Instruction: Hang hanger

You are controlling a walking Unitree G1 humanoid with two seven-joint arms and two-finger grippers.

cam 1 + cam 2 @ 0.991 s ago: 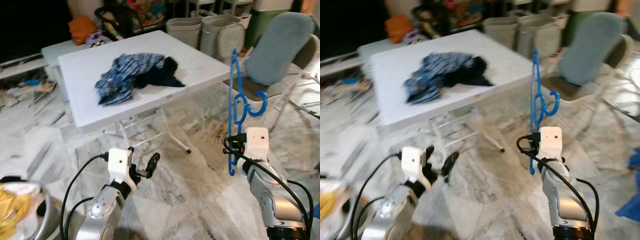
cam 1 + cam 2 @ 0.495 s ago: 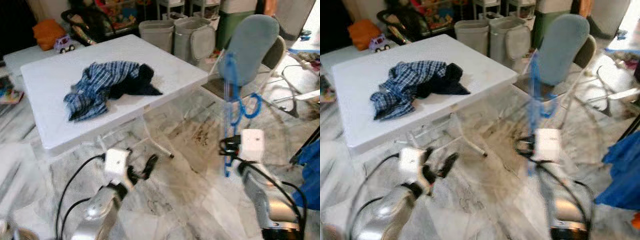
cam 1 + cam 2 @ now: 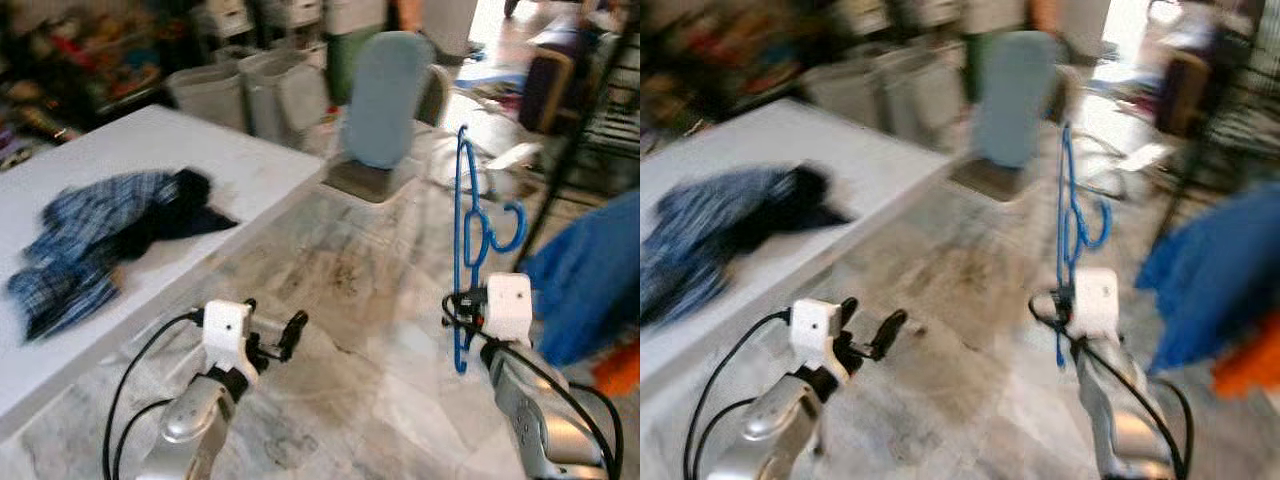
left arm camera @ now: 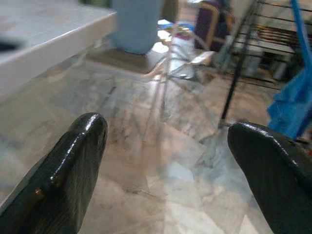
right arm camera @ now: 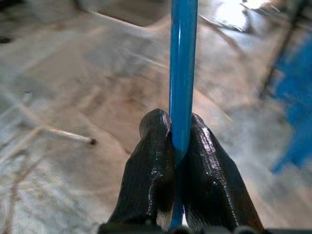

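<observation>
1. Hanger (image 3: 468, 240): your right tool (image 5: 179, 146) has its black fingers pressed together on the thin blue plastic bar, holding it upright above the marbled floor (image 3: 370, 340), hook beside the bar.
2. You have it in hand and off the white surface (image 3: 120, 170); hanging is not yet done.
3. A dark metal rack (image 3: 600, 110) stands to the right, probably your target.
4. Your left tool (image 4: 165, 151) is spread wide, holding nothing.

— How's the light?
— Bright daylight glares from the far right doorway; the glossy pale marble floor (image 3: 370, 330) reflects it.
— Sharpness?
— Right eye view smears heavily; the crumpled blue plaid cloth (image 3: 710, 235) blurs, wrist backgrounds soft.
</observation>
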